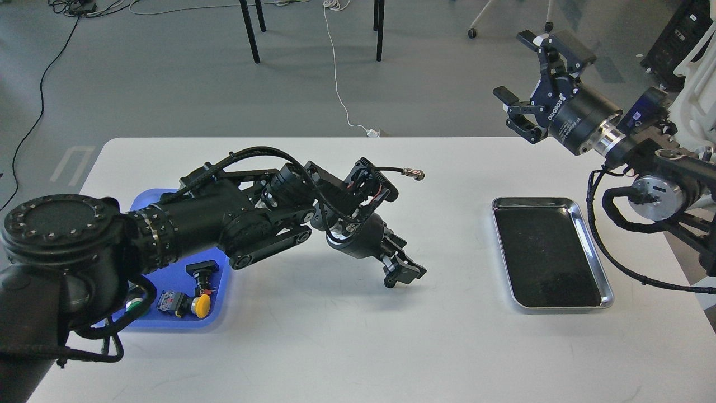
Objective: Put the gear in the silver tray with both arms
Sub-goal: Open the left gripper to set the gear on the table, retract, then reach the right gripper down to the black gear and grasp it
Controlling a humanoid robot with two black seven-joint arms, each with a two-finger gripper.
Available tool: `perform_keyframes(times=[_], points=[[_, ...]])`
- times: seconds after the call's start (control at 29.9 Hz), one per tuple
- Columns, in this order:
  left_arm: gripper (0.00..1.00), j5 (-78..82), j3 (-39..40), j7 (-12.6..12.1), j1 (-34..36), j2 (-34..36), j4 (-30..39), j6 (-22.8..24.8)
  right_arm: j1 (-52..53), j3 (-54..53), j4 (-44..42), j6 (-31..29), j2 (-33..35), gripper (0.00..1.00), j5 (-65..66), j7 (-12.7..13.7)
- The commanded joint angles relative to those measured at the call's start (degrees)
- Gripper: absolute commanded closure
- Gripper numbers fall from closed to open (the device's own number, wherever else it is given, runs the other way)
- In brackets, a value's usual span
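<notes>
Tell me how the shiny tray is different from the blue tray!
The silver tray is shiny metal with a dark inside; the blue tray is blue plastic. The silver tray holds nothing; the blue tray holds small parts. The silver tray is in plain view; the left arm partly covers the blue one. Both rest on the white table.

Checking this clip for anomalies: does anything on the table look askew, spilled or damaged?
Nothing stands out. The silver tray lies flat and empty on the white table, the small parts sit inside the blue tray, and nothing looks spilled or broken.
</notes>
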State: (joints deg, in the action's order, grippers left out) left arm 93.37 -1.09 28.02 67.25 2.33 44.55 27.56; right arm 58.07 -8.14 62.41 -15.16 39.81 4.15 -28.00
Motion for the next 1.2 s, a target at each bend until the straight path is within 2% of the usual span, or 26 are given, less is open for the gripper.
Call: perform_keyframes(times=[0.0,0.2,0.3,0.43,0.47,0.57,0.6,0.7,0.9,1.1,1.17], points=[[0.05,-11.95,7.22,-0.02,-0.71,8.10,0.10,-1.28,0.02,1.98,0.78,-0.31,1.49,0.01,2.96,0.00],[0.02,-42.44,20.23,-0.02,-9.93,21.90,6.50,-1.80,0.37,6.54,3.06,-0.48,3.25,0.01,21.66,0.00],[0.02,-54.67,25.42,-0.02,-17.92,27.19,9.23,-1.89,2.47,10.06,3.77,-0.48,3.52,0.01,32.12,0.00],[0.02,-59.54,35.35,-0.02,-27.86,29.39,11.08,-1.80,8.71,17.79,3.77,-0.40,2.73,0.01,42.60,0.00],[0.02,-59.54,42.33,-0.02,-33.53,29.48,11.87,-1.89,13.25,23.55,3.86,-0.40,1.07,0.01,46.70,0.00],[0.02,-59.97,51.77,-0.02,-40.60,28.96,12.40,-1.80,21.09,34.11,3.60,-0.40,-4.90,0.01,51.91,0.00],[0.02,-60.24,53.80,-0.02,-41.84,28.87,12.40,-1.72,23.29,37.11,3.51,-0.22,-7.01,0.01,52.97,0.00],[0.02,-61.20,57.68,-2.18,-44.75,28.78,12.40,-1.10,28.49,45.03,2.98,0.31,-15.00,0.01,54.30,0.00],[0.02,-61.65,59.36,-2.36,-45.98,29.04,13.54,-1.01,33.68,55.75,1.22,2.23,-29.07,0.02,56.14,0.00],[0.02,-61.65,59.36,-2.62,-45.98,29.04,15.65,-1.28,33.87,65.08,-2.47,11.28,-39.71,0.05,56.94,0.00],[0.02,-61.65,59.36,-2.62,-46.07,28.96,16.01,-1.36,33.07,66.31,-2.64,14.53,-39.81,0.06,56.85,0.00]])
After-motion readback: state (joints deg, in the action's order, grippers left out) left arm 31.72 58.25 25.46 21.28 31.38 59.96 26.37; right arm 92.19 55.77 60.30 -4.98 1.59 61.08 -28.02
